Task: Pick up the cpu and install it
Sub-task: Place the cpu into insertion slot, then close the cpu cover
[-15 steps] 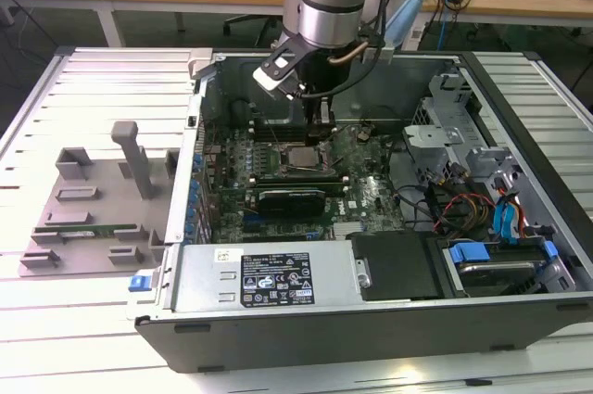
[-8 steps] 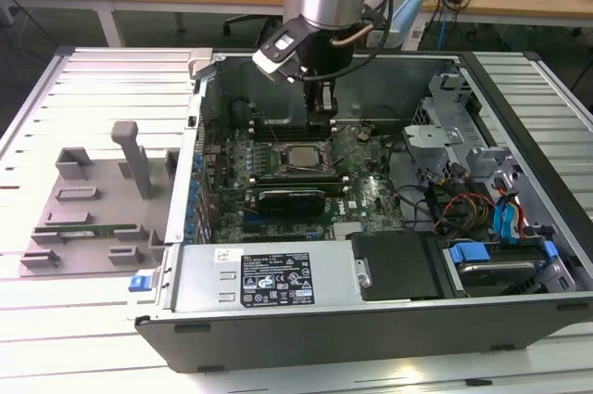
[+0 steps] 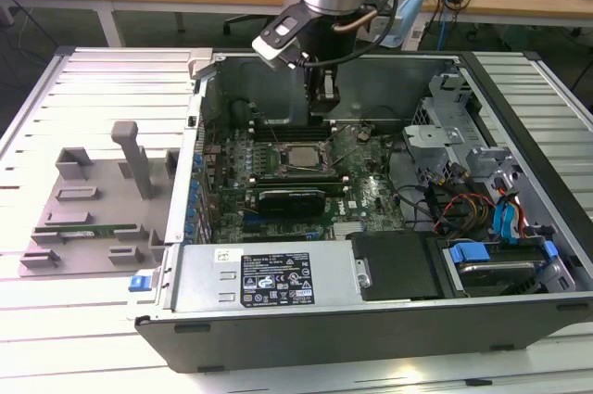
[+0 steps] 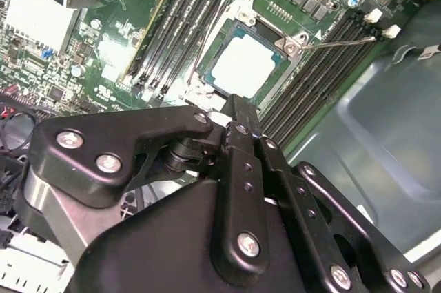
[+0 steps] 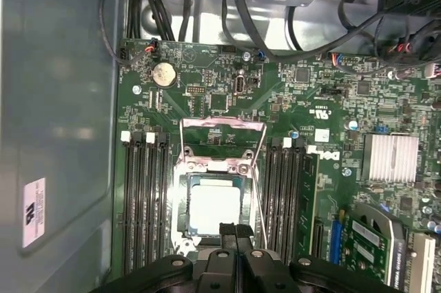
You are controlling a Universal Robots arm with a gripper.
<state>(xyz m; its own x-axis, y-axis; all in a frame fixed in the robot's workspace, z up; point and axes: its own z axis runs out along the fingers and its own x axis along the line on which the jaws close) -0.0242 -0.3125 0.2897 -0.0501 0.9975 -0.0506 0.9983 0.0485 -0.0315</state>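
as the cpu point(image 3: 298, 157) lies flat inside its socket on the motherboard point(image 3: 375, 192), the pick-up and placement portion of the task appears complete. in the first wrist view the socket load plate point(image 5: 222, 125) stands swung open and the wire lever point(image 5: 256, 189) appears unlatched, so clamping is judged outstanding.

the gripper point(image 3: 326, 112) hangs over the socket, at 12 o'clock from the cpu in the exterior view, and looks apart from it. in both wrist views its fingers are drawn narrow, tip against tip, with nothing between them.

limits of observation:
- the fingertips point(image 5: 227, 229) cover one edge of the cpu in the first wrist view.
- full seating and corner alignment cannot be verified.
- the arm is cut off at the exterior view's 12 o'clock edge.

a grey fixture plate point(image 3: 93, 199) lies at 9 o'clock from the computer case point(image 3: 371, 331).
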